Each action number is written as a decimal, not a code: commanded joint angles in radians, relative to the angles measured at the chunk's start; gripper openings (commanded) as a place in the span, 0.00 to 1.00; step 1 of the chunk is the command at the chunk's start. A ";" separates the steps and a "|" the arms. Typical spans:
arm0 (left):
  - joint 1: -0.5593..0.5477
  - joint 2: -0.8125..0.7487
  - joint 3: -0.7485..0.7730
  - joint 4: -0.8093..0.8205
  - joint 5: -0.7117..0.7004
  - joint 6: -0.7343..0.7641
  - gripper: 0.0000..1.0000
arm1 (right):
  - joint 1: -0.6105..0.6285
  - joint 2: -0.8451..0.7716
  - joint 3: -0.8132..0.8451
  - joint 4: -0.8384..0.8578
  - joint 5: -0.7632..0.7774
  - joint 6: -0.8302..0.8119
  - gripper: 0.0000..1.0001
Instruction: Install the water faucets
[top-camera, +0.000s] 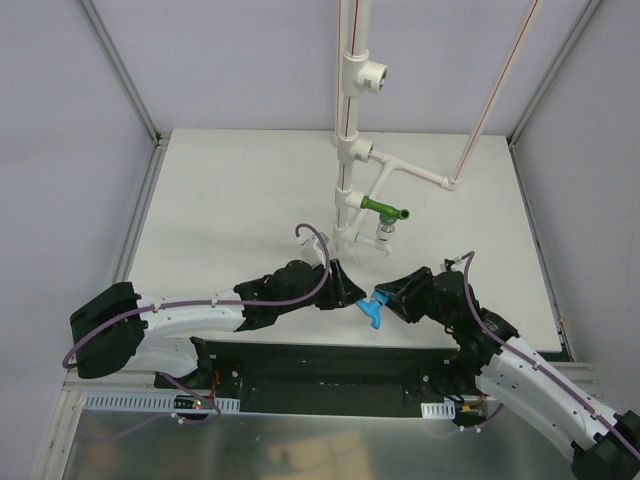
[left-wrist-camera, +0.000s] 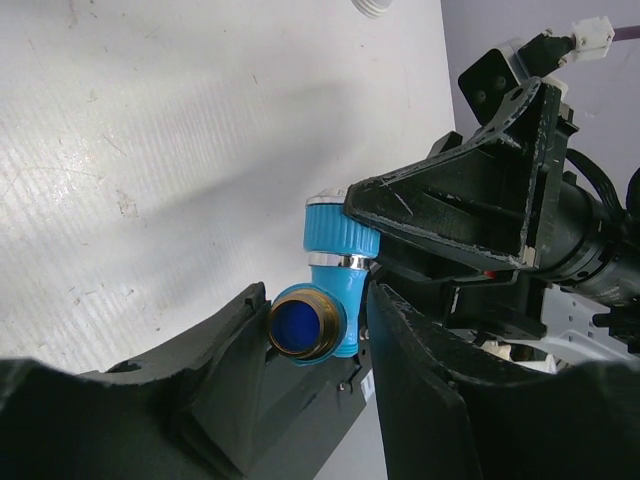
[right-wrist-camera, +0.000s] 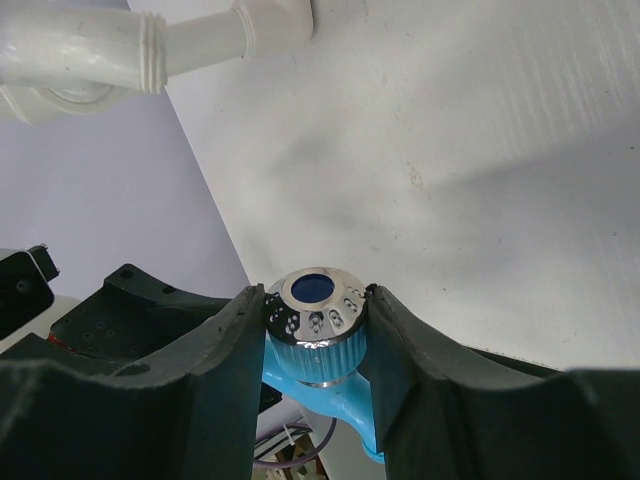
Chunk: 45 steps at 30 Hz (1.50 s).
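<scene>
At the near middle of the table (top-camera: 230, 200), between the two arms: blue faucet (top-camera: 372, 312), carried by the right gripper. Right gripper (right-wrist-camera: 316, 318) clamped on the ribbed knob just under the shiny cap. Left gripper (left-wrist-camera: 318, 335) jaws flank the body at the brass-rimmed end; the pads are still closing. Green faucet (top-camera: 385, 210) sits on the white pipe stand (top-camera: 347, 150). Judgement: light, rigid plastic. Chrome cap slick, ribs give bite. Better to hold the body than the knob, which probably turns; keep the mating end free
</scene>
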 joint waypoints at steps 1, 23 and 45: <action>-0.011 0.001 0.027 0.060 0.018 -0.006 0.44 | 0.005 -0.020 0.023 0.045 -0.018 0.039 0.00; -0.011 -0.213 -0.084 0.294 -0.037 -0.014 0.00 | 0.006 -0.306 -0.013 0.215 -0.125 -0.148 0.73; -0.011 -0.232 -0.023 0.400 -0.082 -0.031 0.00 | 0.069 -0.179 0.103 0.370 -0.199 -0.261 0.56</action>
